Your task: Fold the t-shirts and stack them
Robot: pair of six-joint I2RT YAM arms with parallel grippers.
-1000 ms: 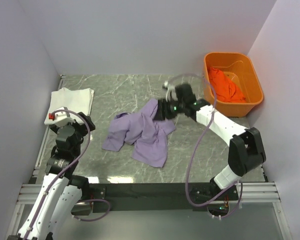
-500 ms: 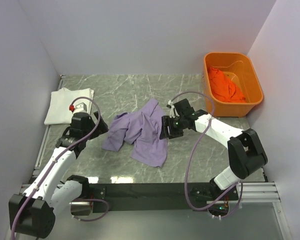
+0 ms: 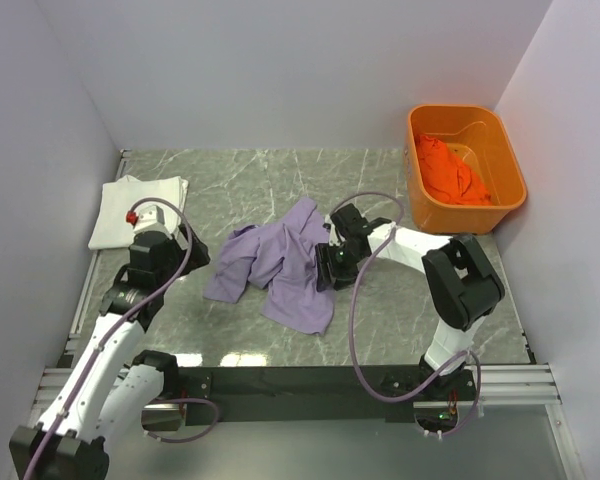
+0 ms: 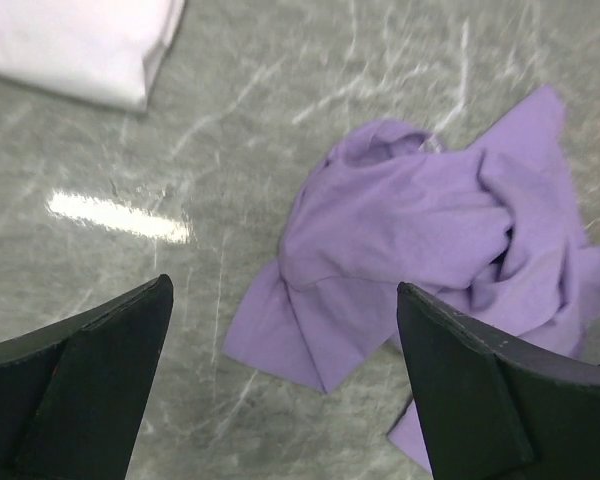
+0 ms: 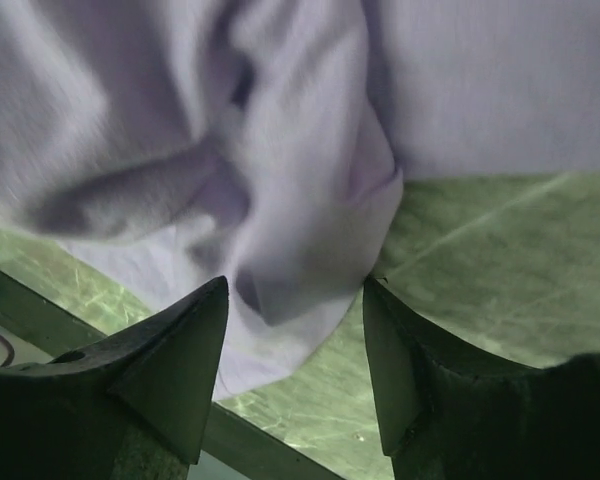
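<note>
The purple shirt [image 3: 280, 262] lies crumpled mid-table, a heap with no clear long axis. The right claw [image 5: 295, 290] is low at the heap's right edge, so the cloth lies to its left in the top view. Its 2 fingers are spread, with 1 bunched fold between them, not yet pinched. The left claw [image 4: 284, 285] is spread and empty, well apart off the heap's left side. The right arm is nearer. The white shirt [image 3: 140, 205] lies folded at upper left. The orange shirt [image 3: 450, 170] sits in the tub [image 3: 460, 110] at upper right.
</note>
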